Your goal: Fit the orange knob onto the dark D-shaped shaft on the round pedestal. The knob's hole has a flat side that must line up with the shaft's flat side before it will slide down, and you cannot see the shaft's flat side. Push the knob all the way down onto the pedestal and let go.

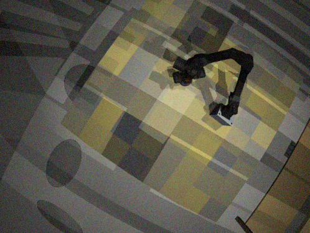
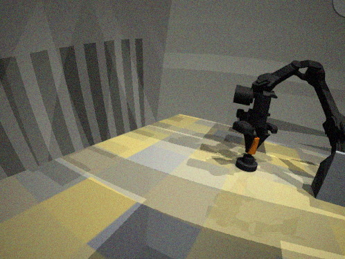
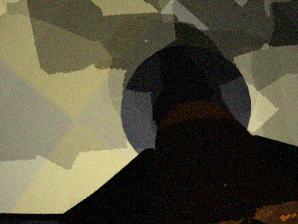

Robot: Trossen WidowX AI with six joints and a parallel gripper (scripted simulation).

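The orange knob (image 2: 254,146) (image 3: 197,111) is held between the fingers of my gripper (image 2: 253,148). It leans slightly in the exterior view, and its lower end is just above the raised middle of the pedestal. In the top view only a small orange patch shows under the wrist. The round dark pedestal (image 2: 246,165) (image 3: 136,117) stands on the table directly below. In the wrist view, the knob and a finger cover its middle. The shaft cannot be made out, and whether the knob touches it cannot be told.
The arm's base block (image 2: 332,178) (image 1: 225,120) stands to the right in the exterior view. The table (image 2: 166,187) carries patchy yellow, grey and blue light and shadow. A brown surface (image 1: 280,199) lies beyond the table edge at the lower right in the top view.
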